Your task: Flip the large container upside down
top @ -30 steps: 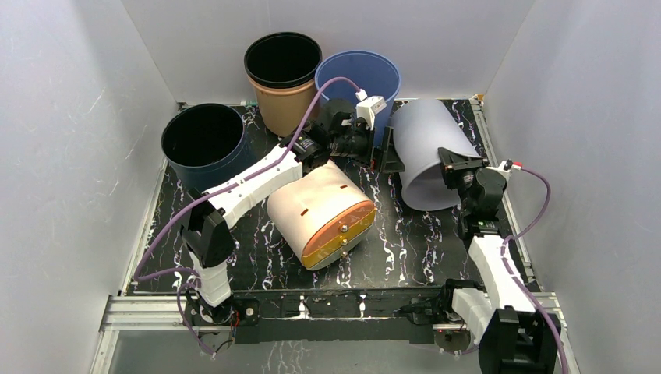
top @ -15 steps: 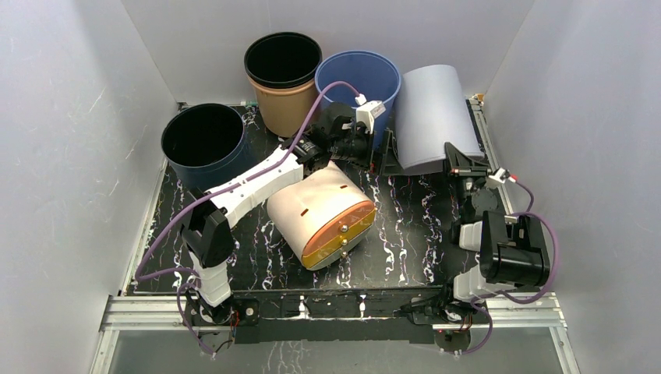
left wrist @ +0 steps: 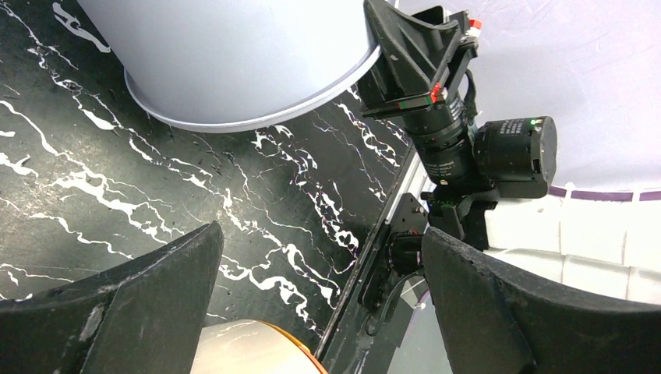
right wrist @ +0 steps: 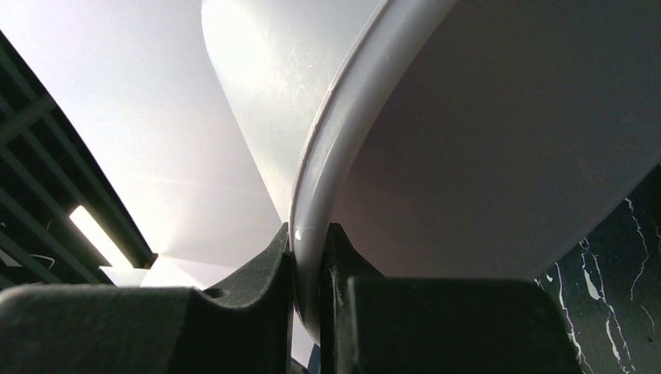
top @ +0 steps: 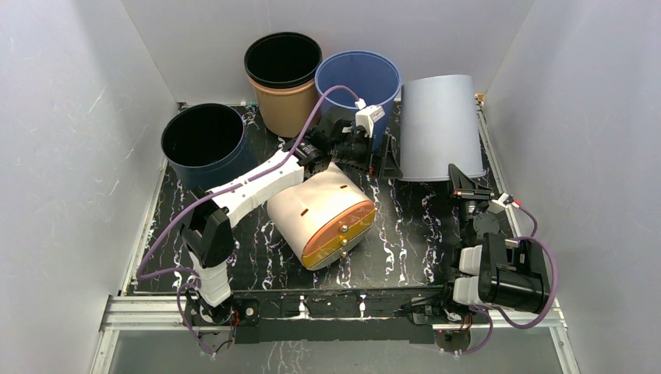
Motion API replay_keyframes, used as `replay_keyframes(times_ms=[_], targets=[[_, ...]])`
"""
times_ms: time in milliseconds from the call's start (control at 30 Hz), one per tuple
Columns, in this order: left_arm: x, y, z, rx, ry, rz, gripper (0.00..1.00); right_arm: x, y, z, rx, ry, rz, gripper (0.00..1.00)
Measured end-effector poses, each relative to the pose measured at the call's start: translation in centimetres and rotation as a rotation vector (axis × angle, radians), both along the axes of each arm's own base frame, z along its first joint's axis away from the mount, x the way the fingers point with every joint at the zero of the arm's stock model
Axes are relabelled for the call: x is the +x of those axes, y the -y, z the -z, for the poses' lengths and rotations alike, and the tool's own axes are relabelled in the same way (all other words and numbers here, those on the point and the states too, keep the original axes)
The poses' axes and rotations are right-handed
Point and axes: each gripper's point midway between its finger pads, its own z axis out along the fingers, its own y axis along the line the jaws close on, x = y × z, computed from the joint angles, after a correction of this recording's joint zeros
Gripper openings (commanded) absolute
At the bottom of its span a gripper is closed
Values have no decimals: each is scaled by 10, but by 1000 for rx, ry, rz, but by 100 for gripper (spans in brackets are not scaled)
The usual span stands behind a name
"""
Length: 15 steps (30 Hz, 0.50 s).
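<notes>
The large container (top: 439,125) is a pale grey bin at the back right, tipped part way with its side facing up, its base toward the back wall and its open rim toward the front, well above the mat. My right gripper (top: 461,176) is shut on the near part of that rim; in the right wrist view the rim (right wrist: 335,156) is pinched between the fingers of the right gripper (right wrist: 310,241). My left gripper (top: 366,158) stands wide open just left of the bin, holding nothing. The left wrist view shows the bin (left wrist: 234,62) lifted off the mat, the right gripper (left wrist: 405,70) on its rim, and nothing between the left gripper (left wrist: 321,238) fingers.
A beige bin with an orange lid (top: 323,214) lies on its side mid-mat under the left arm. A dark navy bin (top: 204,140), a tan bin (top: 283,78) and a blue bin (top: 358,78) stand upright at the back left. White walls enclose the mat.
The right gripper has swung the grey bin from lying on its side to tipped part way, toward the back wall, while the right arm folded back. The left arm has barely moved.
</notes>
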Motion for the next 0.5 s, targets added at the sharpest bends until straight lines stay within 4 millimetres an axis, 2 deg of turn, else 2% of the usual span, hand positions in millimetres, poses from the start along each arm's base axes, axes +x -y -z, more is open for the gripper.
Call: replay_keyframes(times_ms=[167, 367, 500], targets=[[-2, -1, 7, 10, -13, 0, 99, -11, -6, -17, -43, 60, -9, 16], [-3, -3, 13, 19, -20, -1, 98, -31, -13, -46, -118, 149, -10, 17], [-4, -4, 15, 24, -25, -1, 98, -32, -16, -44, -133, 144, -22, 12]])
